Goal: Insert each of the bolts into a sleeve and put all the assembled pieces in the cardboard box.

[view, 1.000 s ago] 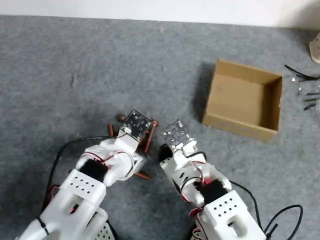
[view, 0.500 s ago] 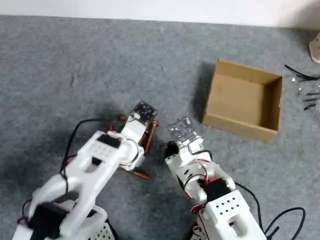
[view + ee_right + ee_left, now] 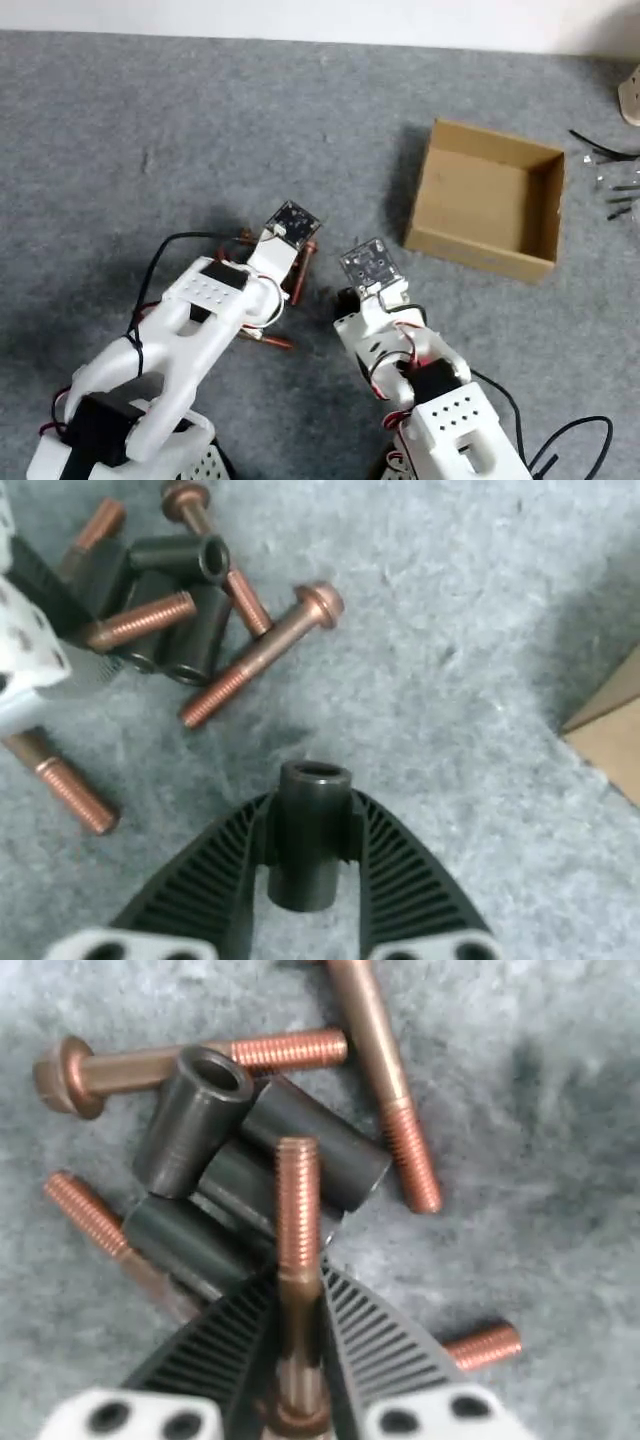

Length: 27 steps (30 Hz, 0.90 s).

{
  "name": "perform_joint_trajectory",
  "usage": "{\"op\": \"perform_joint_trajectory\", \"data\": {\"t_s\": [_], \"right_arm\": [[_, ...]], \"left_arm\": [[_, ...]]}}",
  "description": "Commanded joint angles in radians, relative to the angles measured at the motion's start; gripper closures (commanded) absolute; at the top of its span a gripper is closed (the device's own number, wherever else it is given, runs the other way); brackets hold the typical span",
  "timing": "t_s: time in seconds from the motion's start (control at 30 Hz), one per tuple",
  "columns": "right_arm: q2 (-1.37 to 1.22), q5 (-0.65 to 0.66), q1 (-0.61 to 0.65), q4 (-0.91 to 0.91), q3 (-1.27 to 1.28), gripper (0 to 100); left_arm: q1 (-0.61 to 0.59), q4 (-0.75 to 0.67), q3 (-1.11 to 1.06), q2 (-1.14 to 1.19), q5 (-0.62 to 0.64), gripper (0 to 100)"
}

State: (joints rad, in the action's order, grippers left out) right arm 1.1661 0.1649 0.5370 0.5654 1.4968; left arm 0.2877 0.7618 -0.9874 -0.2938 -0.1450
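Both loaded: left tool (image 3: 298, 1290) clenches a bolt (image 3: 297, 1210); right tool (image 3: 310, 805) grips a sleeve (image 3: 305, 840); bolt tip should meet bore squarely.

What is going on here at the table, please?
The left claw holds a copper bolt by its head end, close to the pile of loose bolts and sleeves. The right claw holds one black sleeve, apart from that pile. The cardboard box looks empty, so nothing has been put in it yet.
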Motion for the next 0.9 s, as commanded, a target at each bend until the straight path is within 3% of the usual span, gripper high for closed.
{"op": "perform_joint_trajectory", "data": {"t_s": [0.0,0.17,0.43,0.87], "right_arm": [[0.021,0.011,-0.013,-0.031,-0.005,99.1],[0.022,0.011,-0.041,-0.031,-0.002,99.1],[0.019,0.012,-0.127,-0.120,0.045,98.9],[0.019,0.026,-0.130,-0.122,0.048,98.9]], "left_arm": [[-0.018,0.008,0.048,-0.001,-0.005,99],[-0.064,0.048,0.042,-0.101,-0.006,99],[-0.302,0.058,-0.116,-0.524,-0.003,99],[-0.314,0.014,-0.432,-1.136,0.040,99]]}}
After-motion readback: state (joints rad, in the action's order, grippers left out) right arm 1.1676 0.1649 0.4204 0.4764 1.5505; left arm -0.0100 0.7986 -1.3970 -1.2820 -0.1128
